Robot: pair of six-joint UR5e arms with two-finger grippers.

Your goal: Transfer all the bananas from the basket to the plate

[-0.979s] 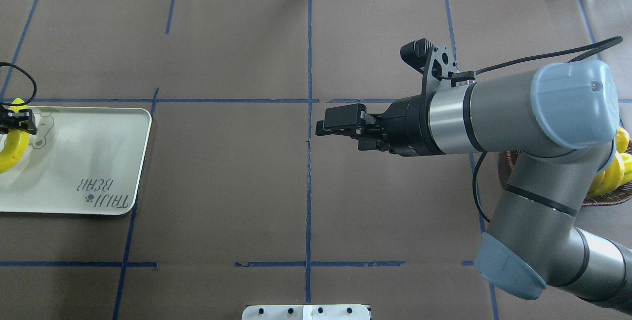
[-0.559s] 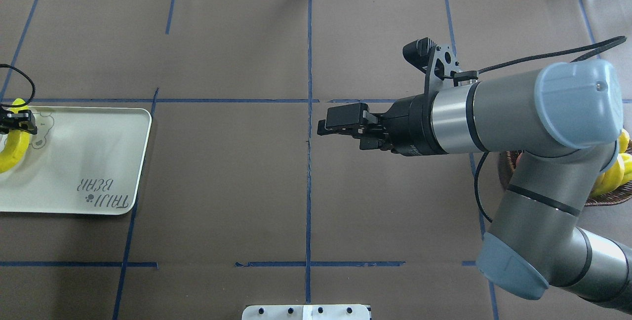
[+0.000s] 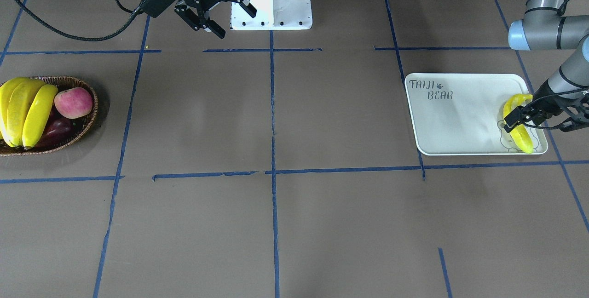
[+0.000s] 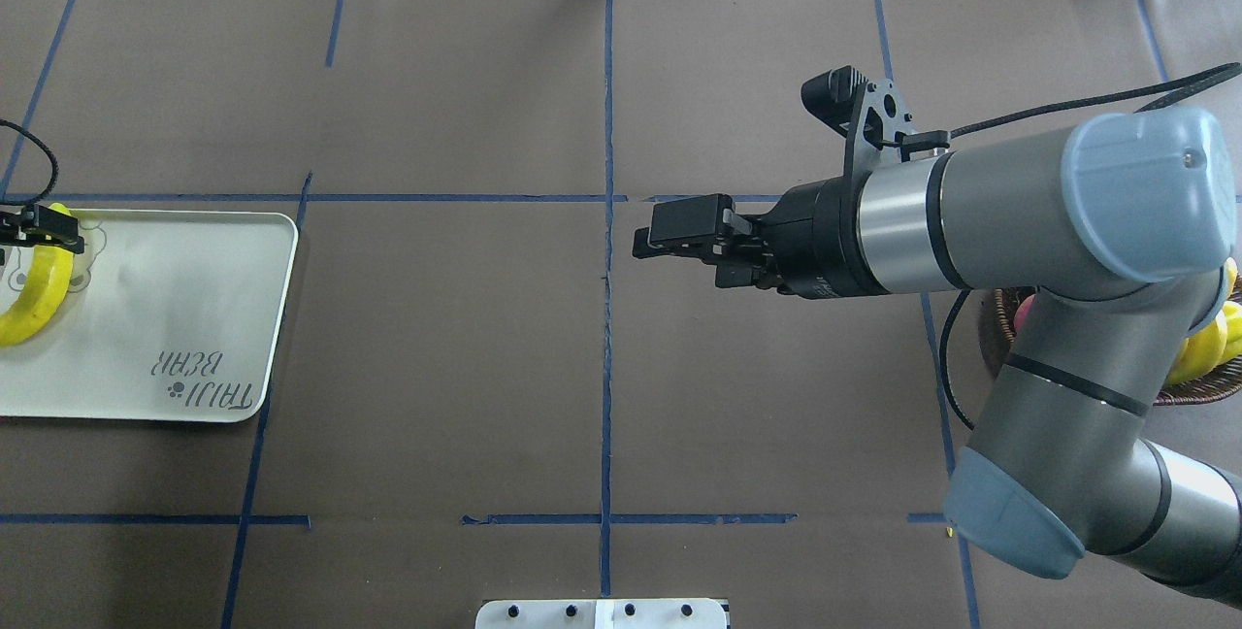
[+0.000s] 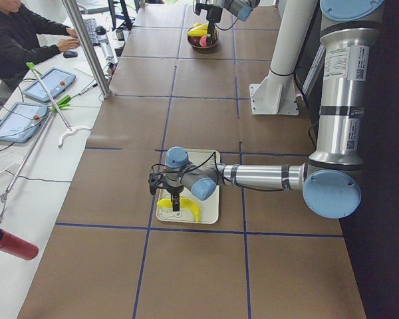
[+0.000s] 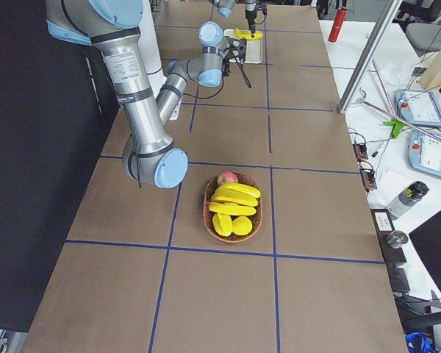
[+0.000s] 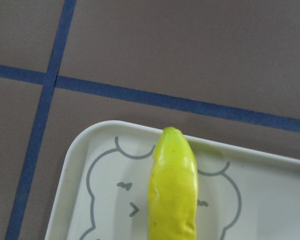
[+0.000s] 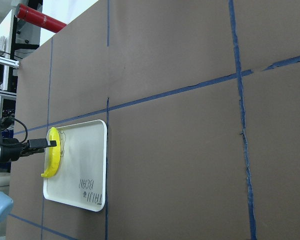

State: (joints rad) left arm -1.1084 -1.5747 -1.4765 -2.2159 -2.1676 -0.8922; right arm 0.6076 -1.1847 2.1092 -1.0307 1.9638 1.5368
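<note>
One yellow banana (image 3: 523, 140) lies at the left end of the white plate (image 3: 455, 118), over the bear drawing (image 7: 105, 170). My left gripper (image 3: 511, 123) reaches across this banana (image 4: 39, 294) near its far end and is opening. The banana's tip (image 7: 172, 150) shows in the left wrist view. Three more bananas (image 3: 23, 109) lie in the wicker basket (image 3: 87, 123) at the table's right end. My right gripper (image 3: 237, 24) hangs open and empty over the table's middle (image 4: 645, 241), far from the basket (image 6: 209, 213).
A pink-red apple (image 3: 73, 102) and a dark red fruit (image 3: 57, 132) share the basket. The white robot base plate (image 3: 271, 8) sits at the near edge. A person (image 5: 20, 40) and tablets are at a side table beyond the far edge.
The banana has come lower and shifted slightly right onto the plate, with my left gripper now nearer its far end. My right arm has drifted a little to the right.
</note>
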